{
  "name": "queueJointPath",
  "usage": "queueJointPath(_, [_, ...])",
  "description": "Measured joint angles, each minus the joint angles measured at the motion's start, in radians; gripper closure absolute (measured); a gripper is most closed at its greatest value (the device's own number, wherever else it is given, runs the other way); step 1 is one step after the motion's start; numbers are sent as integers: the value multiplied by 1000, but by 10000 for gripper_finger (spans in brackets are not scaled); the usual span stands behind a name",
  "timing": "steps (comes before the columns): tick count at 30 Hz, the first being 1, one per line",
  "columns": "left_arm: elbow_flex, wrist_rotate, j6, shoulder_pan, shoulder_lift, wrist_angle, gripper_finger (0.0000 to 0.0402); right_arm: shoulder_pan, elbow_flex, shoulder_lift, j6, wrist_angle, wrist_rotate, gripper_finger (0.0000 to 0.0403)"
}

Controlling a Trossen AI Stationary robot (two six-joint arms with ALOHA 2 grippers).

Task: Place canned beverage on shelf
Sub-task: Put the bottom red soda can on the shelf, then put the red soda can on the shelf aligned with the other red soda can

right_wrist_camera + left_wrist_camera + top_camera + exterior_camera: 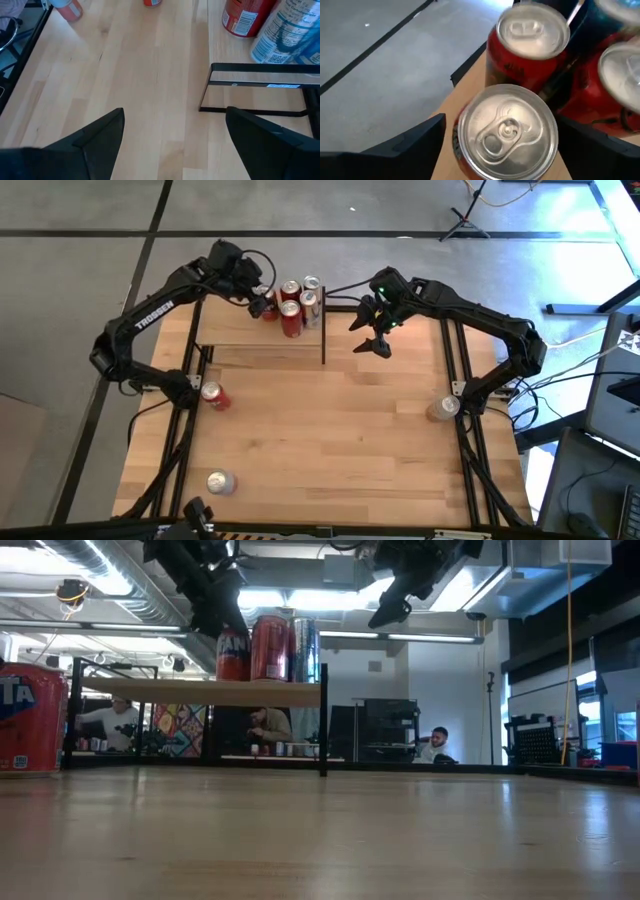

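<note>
Wooden worktop (330, 430) | left tool (262, 305) spread around red can (506, 132), standing on shelf (235, 330) | right tool (368, 330) spread, empty | step: release | next: lift clear.

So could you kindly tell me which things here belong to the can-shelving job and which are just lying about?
Job:
- shelf
- cans on it
- red can between the left gripper jaws

Lying about:
- red can on the worktop
- silver can
- can by right edge
</note>
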Motion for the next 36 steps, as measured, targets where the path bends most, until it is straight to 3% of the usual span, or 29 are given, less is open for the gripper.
queueJointPath(6, [126,-12,1,-6,-29,-83,55,0,0,0,6,1,4,68])
queueJointPath(14, [299,-21,-100,-85,-92,-343,54,1,0,0,181,1,2,68])
queueJointPath(20, [270,-27,-244,-227,-164,-497,54,1,0,0,413,-7,-8,68])
queueJointPath(24, [226,-100,-345,-321,-191,-618,53,19,0,0,496,-21,-2,68])
queueJointPath(27, [211,-191,-479,-377,-192,-674,54,64,0,0,545,-65,101,68])
queueJointPath(31, [210,-229,-625,-432,-190,-764,57,141,0,0,547,-99,265,68])
queueJointPath(36, [206,-281,-888,-470,-190,-847,58,199,0,0,486,-111,290,68])
